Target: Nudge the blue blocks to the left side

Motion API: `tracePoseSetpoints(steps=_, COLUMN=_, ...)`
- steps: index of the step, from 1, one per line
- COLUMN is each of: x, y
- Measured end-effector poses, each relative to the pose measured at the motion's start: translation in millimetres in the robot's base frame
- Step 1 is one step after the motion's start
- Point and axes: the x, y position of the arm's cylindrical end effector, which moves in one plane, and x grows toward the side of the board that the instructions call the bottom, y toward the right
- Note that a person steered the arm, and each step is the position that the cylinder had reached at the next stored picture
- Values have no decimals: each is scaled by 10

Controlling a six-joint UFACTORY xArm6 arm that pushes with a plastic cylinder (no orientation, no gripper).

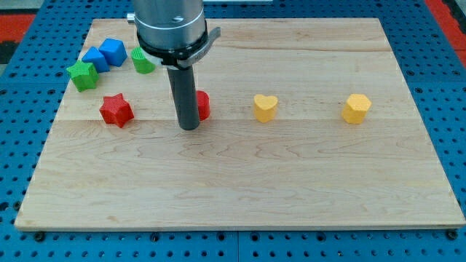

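Sitting top-left on board: two blue blocks (104, 55), touching, green blocks (82, 75) either side. Our tip (189, 127) w/ no jaws, holds nothing, just beside red block (203, 105), partly hidden. Red star (116, 110) left of tip; yellow heart (265, 107), yellow block (357, 108) right. Wooden board (240, 189) on blue pegboard (444, 65).

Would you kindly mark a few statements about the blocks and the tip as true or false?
1. Both blue blocks lie near the view's top left. True.
2. My tip touches the red star. False: it stands apart, right of the star, beside a partly hidden red block.
3. The yellow heart lies right of the tip. True.
4. Two green blocks sit at the view's bottom. False: they flank the blue ones.
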Motion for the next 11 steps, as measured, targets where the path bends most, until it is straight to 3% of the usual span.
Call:
tracePoseSetpoints(steps=1, x=457, y=-335)
tracePoseSetpoints(steps=2, x=407, y=-1402)
tracePoseSetpoints(steps=3, x=75, y=-2297)
tracePoseSetpoints(steps=7, x=-162, y=-2332)
tracePoseSetpoints(steps=9, x=-851, y=-2324)
tracePoseSetpoints(steps=11, x=-1135, y=-2178)
